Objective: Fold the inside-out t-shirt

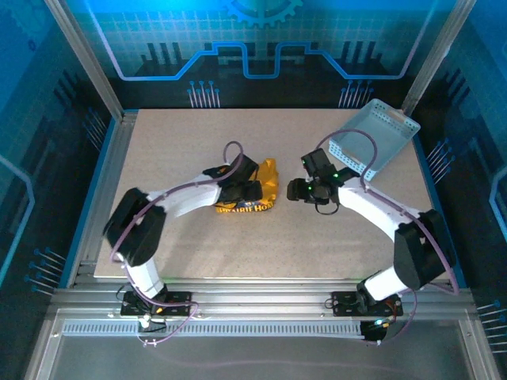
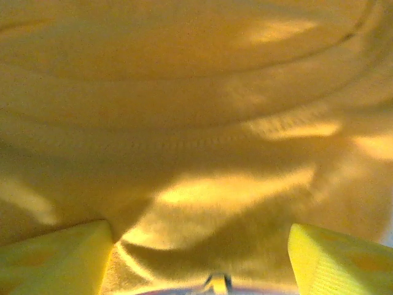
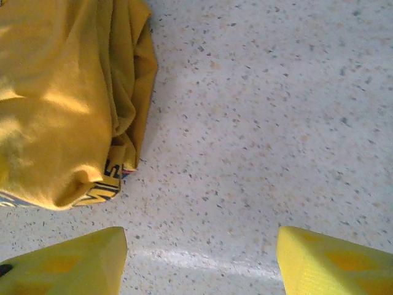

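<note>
top external, shirt: the inside-out t-shirt (image 1: 268, 186) lies bunched mid-surface (image 1: 174, 150); it looks soft, limp and light.
top external, around: basket (image 1: 372, 138) tilted at the far right corner, well apart, no obstacle.
left wrist, left fingers (image 2: 55, 261): spread wide, cloth close ahead, nothing pinched; a hem seam looks best to grip.
right wrist, right fingers (image 3: 67, 264): wide over bare surface, shirt edge just beside.

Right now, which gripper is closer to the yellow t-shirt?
Left. The left gripper is directly over the t-shirt, jaws open at its cloth; the right gripper hovers beside it, over bare table.
</note>
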{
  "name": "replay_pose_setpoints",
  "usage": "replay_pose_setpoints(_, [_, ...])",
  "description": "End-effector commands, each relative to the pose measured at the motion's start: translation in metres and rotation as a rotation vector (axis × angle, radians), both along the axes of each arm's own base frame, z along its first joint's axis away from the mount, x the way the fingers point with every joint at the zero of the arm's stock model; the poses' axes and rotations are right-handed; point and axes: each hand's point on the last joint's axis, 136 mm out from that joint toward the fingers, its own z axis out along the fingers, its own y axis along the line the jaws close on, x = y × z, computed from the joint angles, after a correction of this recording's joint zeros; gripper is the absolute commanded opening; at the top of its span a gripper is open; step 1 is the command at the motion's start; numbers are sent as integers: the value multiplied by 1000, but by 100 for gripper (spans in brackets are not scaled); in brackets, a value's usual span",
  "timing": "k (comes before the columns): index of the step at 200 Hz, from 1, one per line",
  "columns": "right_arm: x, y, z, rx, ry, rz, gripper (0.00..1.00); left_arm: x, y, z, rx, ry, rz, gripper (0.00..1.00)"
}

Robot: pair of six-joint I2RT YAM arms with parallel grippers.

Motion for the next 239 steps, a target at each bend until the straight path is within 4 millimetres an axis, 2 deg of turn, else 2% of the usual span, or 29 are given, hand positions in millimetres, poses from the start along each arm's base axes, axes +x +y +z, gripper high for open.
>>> replay_pose_setpoints(1, [-8,-12,9,-11,-31,-31,67,17,13,-9,153,28,11,79])
replay_pose_setpoints(32, [-17,-21,19,-15,-57,-23,69,40,36,-28,283,71,-13,81])
replay_pose_setpoints(54, [-22,-30,25,-14,-74,-30,70,58,69,-26,336,69,2,82])
replay_pose_setpoints(124, [-28,-68,31,3,-90,-99,71,132,210,-19,396,104,166,82])
replay_pose_setpoints(132, [-28,-72,33,4,-98,-107,71,136,227,-19,398,114,191,82])
replay_pose_setpoints(135, [-33,-75,25,-4,-76,-108,71,138,233,-18,395,112,201,82])
replay_pose_setpoints(147, [-35,-80,24,-5,-76,-115,71,144,254,-15,391,112,236,83])
replay_pose_setpoints(165, [-37,-86,25,-6,-78,-125,72,152,279,-11,362,105,283,83])
replay_pose_setpoints(182, [-35,-91,27,-11,-90,-129,72,154,292,-6,332,110,307,83])
replay_pose_setpoints(200, [-31,-93,30,-32,-134,-110,72,151,288,11,309,74,303,84])
replay_pose_setpoints(207, [-28,-95,32,-48,-162,-104,72,149,285,23,285,33,303,85])
replay_pose_setpoints(220, [-22,-103,36,-91,-230,-102,74,137,282,43,250,-39,322,89])
replay_pose_setpoints(228, [-17,-106,39,-126,-279,-84,75,128,279,54,233,-90,327,99])
replay_pose_setpoints(239, [-11,-113,44,-175,-339,-70,78,111,277,68,210,-166,338,99])
